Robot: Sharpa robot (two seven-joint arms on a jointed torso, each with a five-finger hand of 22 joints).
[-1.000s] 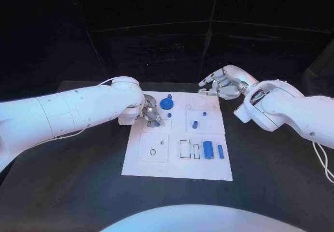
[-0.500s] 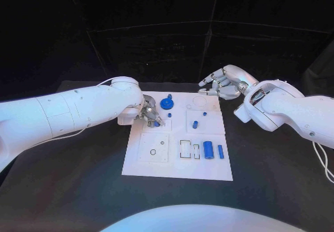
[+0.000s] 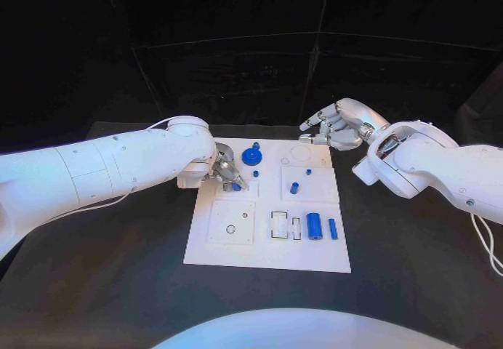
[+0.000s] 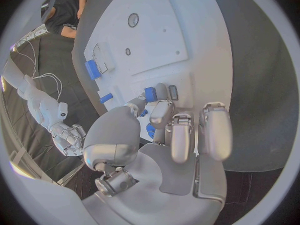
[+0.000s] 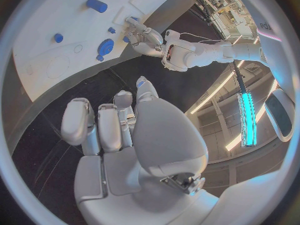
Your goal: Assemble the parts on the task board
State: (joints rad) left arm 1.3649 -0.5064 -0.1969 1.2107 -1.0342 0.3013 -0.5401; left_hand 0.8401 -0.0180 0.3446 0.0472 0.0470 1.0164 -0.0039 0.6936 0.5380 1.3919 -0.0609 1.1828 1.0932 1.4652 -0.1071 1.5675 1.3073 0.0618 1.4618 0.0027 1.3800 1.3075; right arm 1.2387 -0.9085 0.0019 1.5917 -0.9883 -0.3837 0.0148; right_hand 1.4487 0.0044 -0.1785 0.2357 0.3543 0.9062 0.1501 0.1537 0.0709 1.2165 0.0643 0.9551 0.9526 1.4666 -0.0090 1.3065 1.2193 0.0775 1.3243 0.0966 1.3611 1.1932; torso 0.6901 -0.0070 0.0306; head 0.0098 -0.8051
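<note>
The flat white rectangular task board [image 3: 267, 251] lay mid-table; the left hand [image 3: 224, 173] sat over its far-left corner, fingertips [image 4: 152, 94] above a small blue peg [image 3: 236, 186] on the board; the right hand [image 3: 337, 125] hovered beyond the far edge, fingers loosely curled, holding nothing.

The left hand [image 3: 222, 171] covers the small blue part [image 3: 237, 186] at the task board's [image 3: 268, 251] upper left; whether its fingers [image 4: 161, 110] pinch it cannot be told. Board markings are too small to read.
</note>
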